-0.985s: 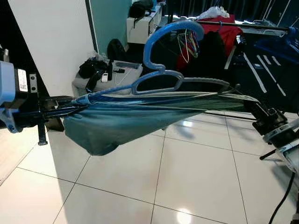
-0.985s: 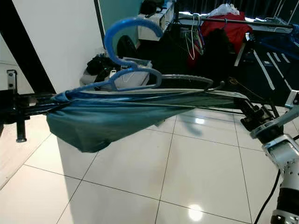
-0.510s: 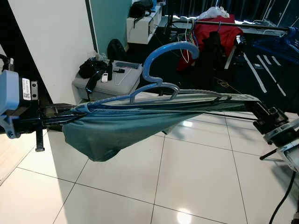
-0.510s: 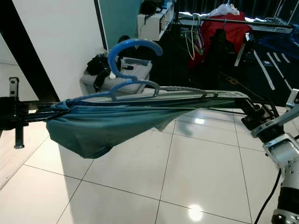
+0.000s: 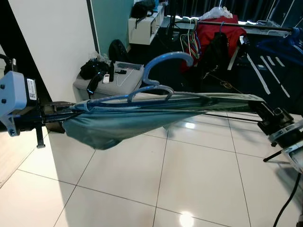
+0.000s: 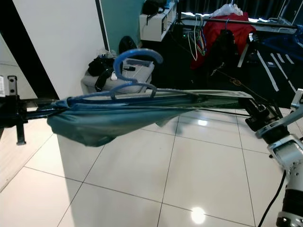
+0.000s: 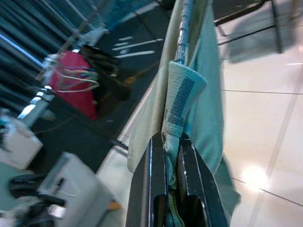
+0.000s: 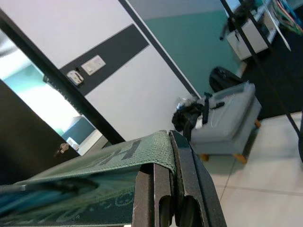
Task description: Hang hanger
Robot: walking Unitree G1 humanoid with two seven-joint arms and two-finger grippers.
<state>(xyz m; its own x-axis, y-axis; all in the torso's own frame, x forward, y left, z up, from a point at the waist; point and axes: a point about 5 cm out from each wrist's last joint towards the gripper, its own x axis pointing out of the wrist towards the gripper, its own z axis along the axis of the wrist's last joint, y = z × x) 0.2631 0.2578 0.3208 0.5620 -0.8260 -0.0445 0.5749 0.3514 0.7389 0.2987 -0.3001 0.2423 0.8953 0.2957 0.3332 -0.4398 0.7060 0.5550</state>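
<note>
1. Between the two arms, above the tiled floor (image 5: pixel 199 165), a teal garment (image 5: pixel 118 125) is stretched almost level with a blue hanger (image 5: pixel 156 82) riding on top of it. Its shoulders lie along the cloth and its hook stands up toward the clothes rail (image 5: pixel 227 23) beyond.
2. At the end of the garment far from the rail, the left gripper (image 5: pixel 71 109) pinches a folded edge of the cloth. In the left wrist view its black fingers (image 7: pixel 187 179) are pressed together on that fold, apparently with the hanger's end caught in it.
3. At the other end, nearer the rail, the right gripper (image 5: pixel 258 105) is pressed together on the banded hem of the garment, seen clamped in the right wrist view.
4. Pulling from both ends seems meant to keep the cloth taut, so the hanger stays seated and its hook stays free.
5. Well short of the rail, where coloured hangers (image 5: pixel 191 42) and a red garment (image 5: pixel 222 35) hang, the hook has no contact with it; the hanging is not yet done.
</note>
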